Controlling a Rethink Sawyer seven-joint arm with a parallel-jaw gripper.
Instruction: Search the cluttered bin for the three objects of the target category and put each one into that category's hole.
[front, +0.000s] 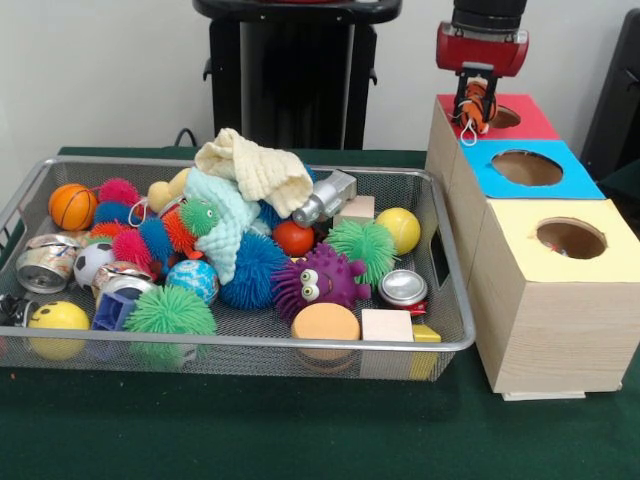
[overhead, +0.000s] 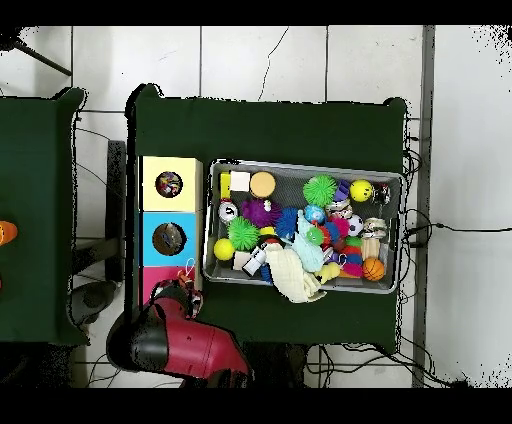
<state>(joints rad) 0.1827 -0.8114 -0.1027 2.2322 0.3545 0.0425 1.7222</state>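
Front view: the cluttered bin (front: 240, 343) is the landmark, a wide wire-mesh tray on the green table (front: 300, 430). At its near rim lie a yellow smiley ball (front: 58, 316), a green spiky ball (front: 168, 310), an orange disc (front: 325, 321) and a plain wooden block (front: 387, 325). Just behind these sit a purple spiky toy with eyes (front: 320, 280), a blue spiky ball (front: 252, 270), a globe ball (front: 193, 277) and a silver can (front: 403, 287). Toward the bin's far side are a second green spiky ball (front: 362, 246), a yellow ball (front: 400, 228), the orange basketball (front: 72, 206) in the left corner, and a cream cloth (front: 255, 168) heaped highest.

Just right of the bin stand 3 wooden boxes in a row, each with 1 round hole: the yellow-topped box (front: 550, 300) nearest, the blue-topped box (front: 530, 168) behind it, the red-topped box (front: 510, 115) farthest. Above the red top, well clear of the bin, hangs the gripper (front: 476, 104). Its fingers are closed round the orange tiger-striped toy (front: 475, 108), whose white string loop (front: 467, 133) dangles below, just beside the red box's hole (front: 503, 117).

In the overhead view, the gripper (overhead: 186, 297) sits over the red-topped box (overhead: 160, 285) beside the bin (overhead: 305, 166), and dark shapes show inside the yellow and blue holes; I cannot tell what they are.
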